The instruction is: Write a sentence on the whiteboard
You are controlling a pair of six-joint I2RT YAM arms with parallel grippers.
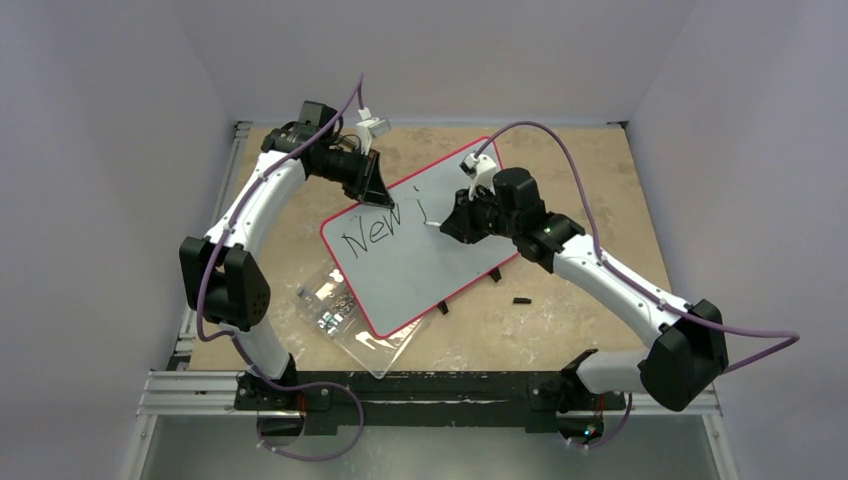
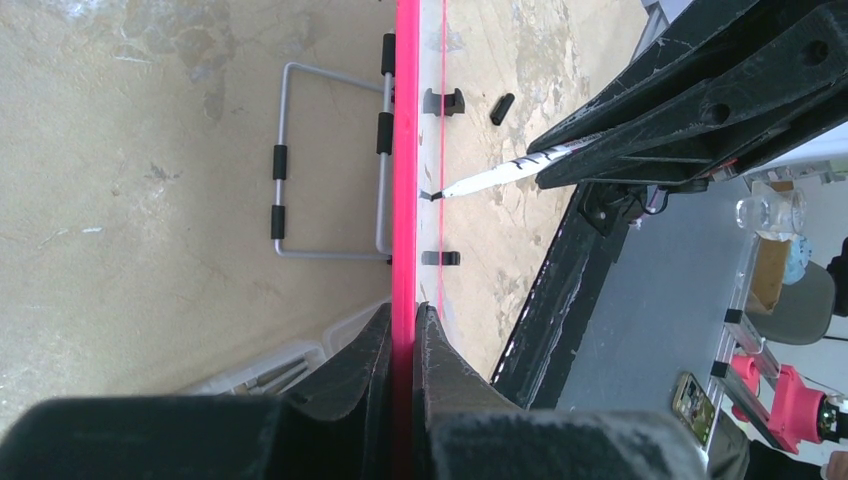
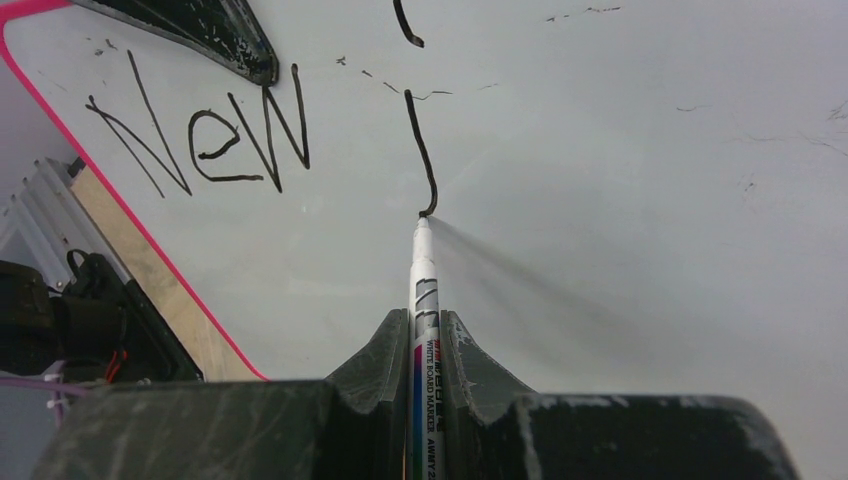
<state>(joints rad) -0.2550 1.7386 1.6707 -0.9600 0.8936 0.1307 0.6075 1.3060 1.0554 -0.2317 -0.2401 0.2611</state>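
Whiteboard sits centre frame, skewed, red rim. Left gripper jaws clamped on the rim at the board's upper-left edge. Right gripper jaws clamped on white marker, tip touching the board at the foot of the "j". Sentence reads only "New j". Clear screw box lower left, overlapped by the board's corner. Black cap lies on the table right of the board. Right arm hangs over the board's right part.

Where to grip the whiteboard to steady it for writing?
The whiteboard by its red rim, far-left edge, from outside: thin flat panel, only the edge fits between jaws. The left gripper is clamped there, clear of the marker.
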